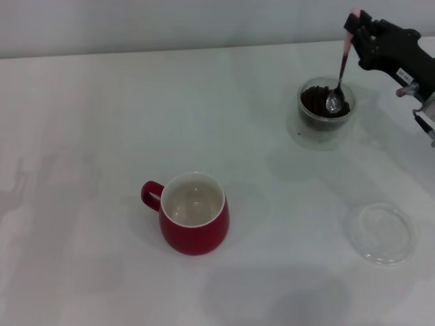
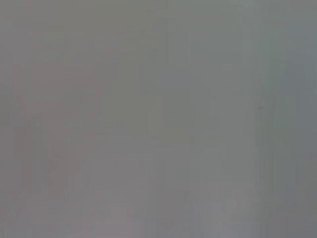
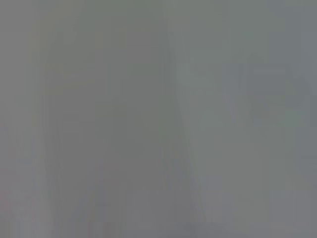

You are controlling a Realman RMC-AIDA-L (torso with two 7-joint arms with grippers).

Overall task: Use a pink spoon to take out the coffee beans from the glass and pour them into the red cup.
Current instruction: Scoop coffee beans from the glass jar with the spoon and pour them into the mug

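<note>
White desk [image 1: 102, 122] carries everything. At two o'clock, the right gripper [image 1: 355, 28] has its fingers pinching the pink spoon [image 1: 340, 68], whose bowl rests on the coffee beans [image 1: 316, 100] inside the glass [image 1: 326, 130].

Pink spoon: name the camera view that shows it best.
The head view. There the spoon hangs from the right gripper, its bowl over the beans in the glass. Both wrist views show only blank grey, no spoon.

The red cup [image 1: 194, 224] looks like glazed ceramic, glossy deep red outside and smooth off-white within; the glass [image 1: 325, 113] is clear and shiny. The pink spoon [image 1: 338, 81] has a polished metal bowl and a matt pale pink handle; the table [image 1: 88, 122] is smooth, matt white; the shallow dish [image 1: 380, 233] is transparent and glossy.
</note>
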